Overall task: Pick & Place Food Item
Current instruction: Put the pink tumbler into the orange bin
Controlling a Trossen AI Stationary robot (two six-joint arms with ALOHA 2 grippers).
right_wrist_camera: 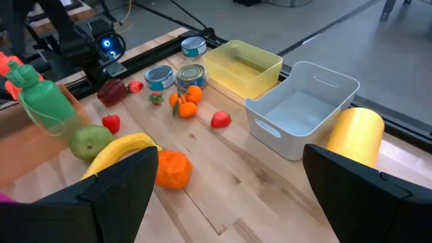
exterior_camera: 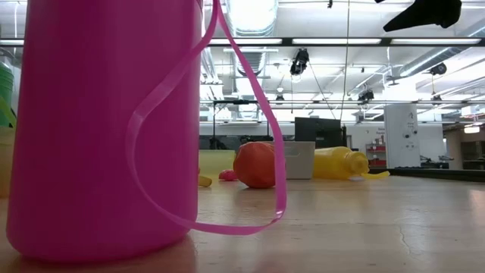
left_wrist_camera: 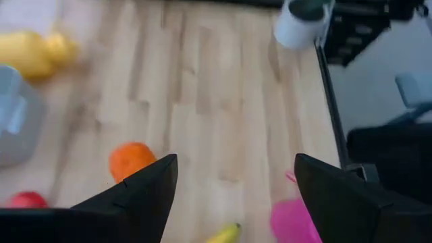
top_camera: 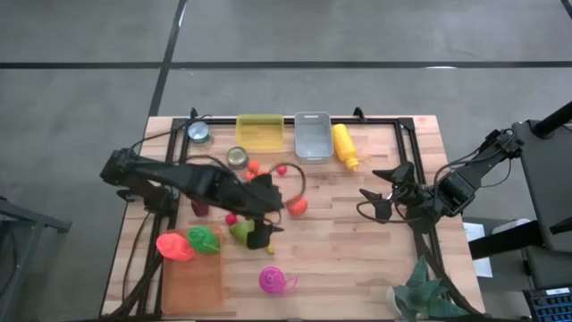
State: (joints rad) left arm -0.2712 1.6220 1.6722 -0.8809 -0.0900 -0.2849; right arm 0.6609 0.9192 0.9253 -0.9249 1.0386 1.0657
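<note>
Pale butcher-block planks make up the table (top_camera: 357,259), which stands on a grey concrete floor. Nearest the front edge, at about 6 o'clock from the table's middle, stands a magenta cup (top_camera: 273,281) with a thin looped handle; it fills the low view. At 9 o'clock of it, an orange tray (top_camera: 192,282) bears a green bottle (top_camera: 203,239) and a pink-red bottle (top_camera: 173,246).

Farther in, the left gripper (top_camera: 259,234) hangs over the table's middle with its fingers spread and nothing between them, just beside a green pear (right_wrist_camera: 90,141) and a banana (right_wrist_camera: 121,150). An orange fruit (top_camera: 297,207) lies at about 2 o'clock of this gripper. The right gripper (top_camera: 368,204) hovers toward the 3 o'clock edge, jaws wide and empty.

Beyond lie small red and orange foods (right_wrist_camera: 185,104) and three tins (right_wrist_camera: 177,71). Along the far edge, at 12 o'clock, sit a yellow bin (top_camera: 259,131), a grey bin (top_camera: 312,136) and a yellow mustard bottle (top_camera: 345,145).
</note>
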